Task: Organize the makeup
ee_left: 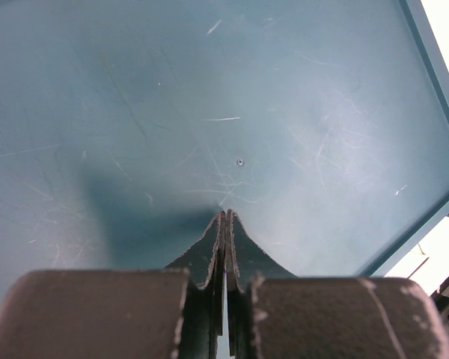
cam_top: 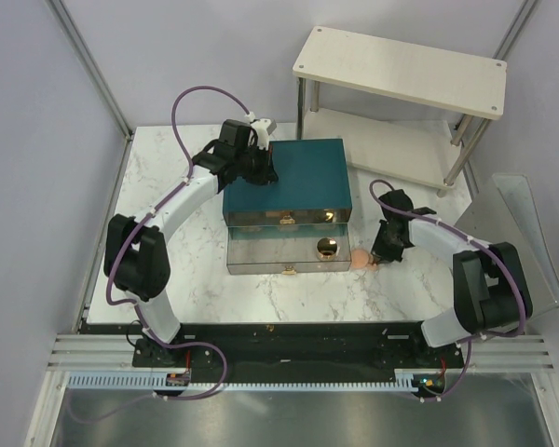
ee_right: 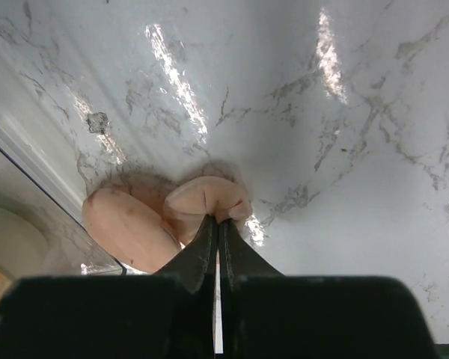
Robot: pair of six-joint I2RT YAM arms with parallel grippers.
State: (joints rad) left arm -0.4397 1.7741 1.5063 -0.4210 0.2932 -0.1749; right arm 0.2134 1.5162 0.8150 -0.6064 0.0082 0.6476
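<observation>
Across the white marble desk (cam_top: 168, 279) we go, biggest first: a pale wooden two-tier shelf (cam_top: 401, 70) stands at the back right, and in front of it sits the large teal box (cam_top: 303, 182) with its lower drawer pulled out toward the arms. The lower drawer (cam_top: 261, 253) juts out, gold handle at its front.

Up on the box lid, the left hand (cam_top: 261, 166) hangs with its jaws pressed together and nothing between them. Its wrist view shows only scratched teal surface beyond the fingertips (ee_left: 226, 218). That arm is well away from the action.

Now the right hand (cam_top: 385, 253), low on the desk just off the drawer's right end. The round gold-rimmed dark compact (cam_top: 328, 247) already lies inside the lower drawer, near its right side.

Smallest of all are two peach-pink round pads (cam_top: 363, 261), on the marble between the drawer and the right hand. From the wrist, the jaws are squeezed together on the rim of the upper pad (ee_right: 206, 196), which puckers at the tips. The lower pad (ee_right: 123, 228) lies flat beneath and to the left, touching it.

No tubes are in view.

My read is that the drawer lies just to the left of this hand, so the carry is short and sideways, and the right arm is plainly the nearer one. The pads are round, so there is no long axis to line up. The risk is the lower pad dragging along.
</observation>
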